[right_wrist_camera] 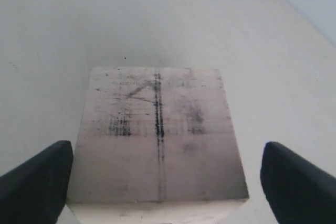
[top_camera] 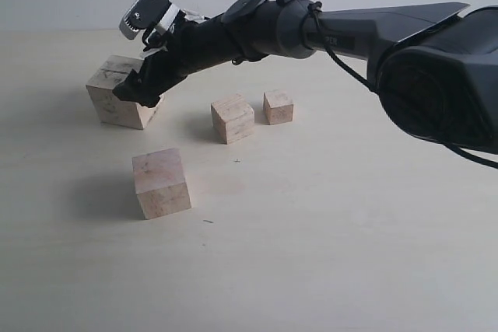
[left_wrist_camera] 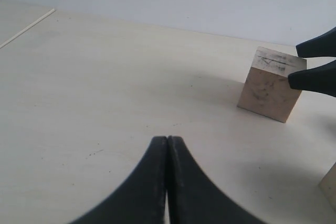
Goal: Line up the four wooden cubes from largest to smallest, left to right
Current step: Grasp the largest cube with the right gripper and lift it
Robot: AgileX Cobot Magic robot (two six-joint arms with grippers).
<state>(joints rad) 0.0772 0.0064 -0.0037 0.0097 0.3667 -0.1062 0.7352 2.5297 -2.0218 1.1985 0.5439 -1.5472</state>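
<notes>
The largest cube (top_camera: 113, 103), at the left rear of the bench (top_camera: 350, 254), is flanked at its side edges by the wide-open right tool (right_wrist_camera: 168, 182); nothing is gripped. The left tool (left_wrist_camera: 167, 145) is closed, empty. Three smaller cubes (top_camera: 161, 183) (top_camera: 232, 118) (top_camera: 278, 106) are spaced apart.

The big pale wooden cube with dark smudges (top_camera: 113, 106) is partly hidden by the black right gripper (top_camera: 140, 99), and the black right arm (top_camera: 436, 75) is cut off at the edge. In the left wrist view, the big cube and a corner of another pale wooden cube (left_wrist_camera: 329, 192) are seen.
</notes>
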